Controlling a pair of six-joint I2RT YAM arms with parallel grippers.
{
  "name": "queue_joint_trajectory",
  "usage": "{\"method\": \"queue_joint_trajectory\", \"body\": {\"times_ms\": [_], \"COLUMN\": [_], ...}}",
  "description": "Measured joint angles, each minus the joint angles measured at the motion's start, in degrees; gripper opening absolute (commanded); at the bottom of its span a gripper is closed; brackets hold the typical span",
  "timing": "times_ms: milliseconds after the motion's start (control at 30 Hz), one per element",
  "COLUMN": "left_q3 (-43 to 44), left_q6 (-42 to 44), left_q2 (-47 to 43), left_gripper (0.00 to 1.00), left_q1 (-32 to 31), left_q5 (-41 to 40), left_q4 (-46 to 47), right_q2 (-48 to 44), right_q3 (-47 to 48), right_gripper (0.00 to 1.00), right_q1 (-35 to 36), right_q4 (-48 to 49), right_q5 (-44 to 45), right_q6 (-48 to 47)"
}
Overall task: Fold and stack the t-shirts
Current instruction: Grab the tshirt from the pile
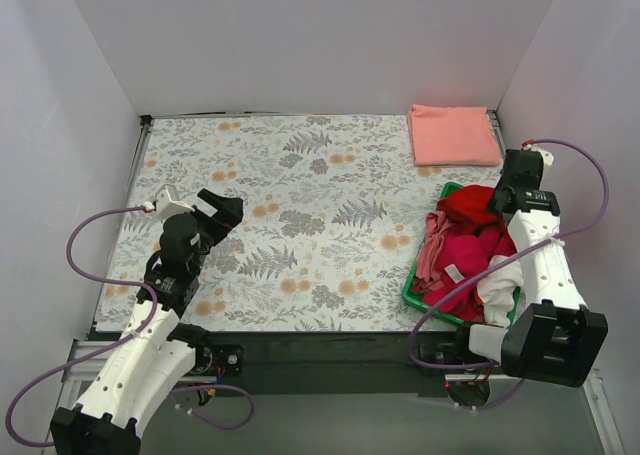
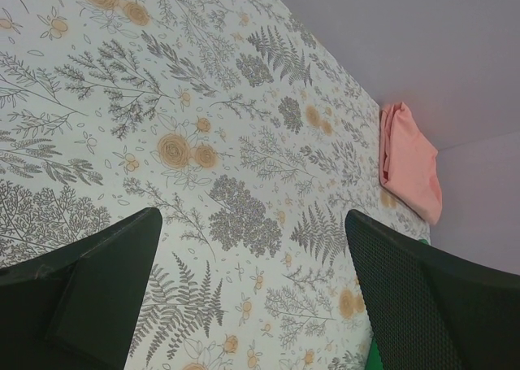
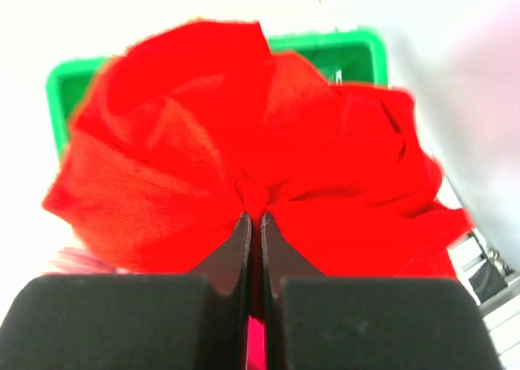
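The left gripper point(image 1: 222, 213) hovers over the floral-print table cover point(image 1: 300, 225), well to the left of the green plastic bin point(image 1: 412, 293). Its fingers point(image 2: 97, 289) are spread wide with only the printed cloth between them.

The bin sits at the near right corner of the cover, just beside the right arm. In it lies a crumpled heap of t-shirts: a magenta t-shirt point(image 1: 465, 265) in the middle and a dusty pink t-shirt point(image 1: 435, 245) along the bin's left side.

At the far end of the bin, the plain bright red t-shirt point(image 1: 468, 205) is bunched on top of the heap. The right gripper point(image 1: 497, 203) has pinched it. In the wrist view its fingers point(image 3: 236, 256) are nearly together, with a small knot of red cloth caught at the tips (the rest fans out and hides most of the bin).

Beyond the bin, apart from it at the cover's far right corner, a salmon-pink t-shirt point(image 1: 455, 135) lies folded flat in a neat rectangle.
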Motion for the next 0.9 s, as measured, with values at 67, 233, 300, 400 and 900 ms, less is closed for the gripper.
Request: {"method": "queue_joint_trajectory", "body": {"times_ms": [67,233,300,400,900], "left_q3": [0.0,0.0,0.0,0.0,0.02], "left_q6": [0.09,0.09,0.11,0.11,0.33], "left_q2": [0.0,0.0,0.02,0.02,2.49], "left_gripper": [0.96,0.96,0.96,0.96,0.96], "left_q1": [0.0,0.0,0.0,0.0,0.0], "left_q5": [-0.17,-0.63,-0.76,-0.76,-1.2], "left_q4": [0.0,0.0,-0.02,0.0,-0.61], "right_q2": [-1.05,-4.31,-5.16,-5.44,6.75], "right_q3": [1.86,8.37,11.87,19.3,56.72], "right_gripper": [0.01,0.01,0.01,0.01,0.01], "right_q1": [0.0,0.0,0.0,-0.02,4.98], "right_q4": [-0.2,-0.72,-1.22,-2.16,-3.72], "right_q5": [-0.24,-1.07,-1.7,-4.48,-31.85], "right_q6": [-0.09,-0.96,-1.66,-3.72,-6.4]}}
